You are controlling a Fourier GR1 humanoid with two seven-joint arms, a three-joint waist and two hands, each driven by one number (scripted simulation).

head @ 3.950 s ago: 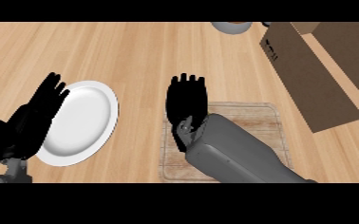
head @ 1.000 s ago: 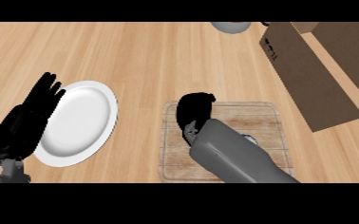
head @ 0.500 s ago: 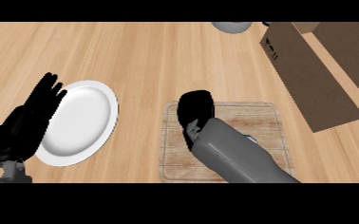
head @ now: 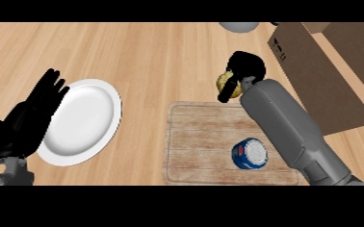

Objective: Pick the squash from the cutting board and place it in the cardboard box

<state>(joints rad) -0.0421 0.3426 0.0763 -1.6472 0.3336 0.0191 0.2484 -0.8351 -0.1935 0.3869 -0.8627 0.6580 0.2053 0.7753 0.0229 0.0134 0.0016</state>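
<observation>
The right hand, fingers curled round the squash (half hidden), holds it just left of the cardboard box, so the carry should run rightward.

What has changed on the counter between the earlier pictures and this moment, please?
The right hand, which was curled low over the cutting board, has risen with the squash in its fingers and moved beyond the board's far edge, toward the cardboard box. Its forearm has swung aside, uncovering a blue round object on the board. The left hand, the plate and the box stayed put.
</observation>
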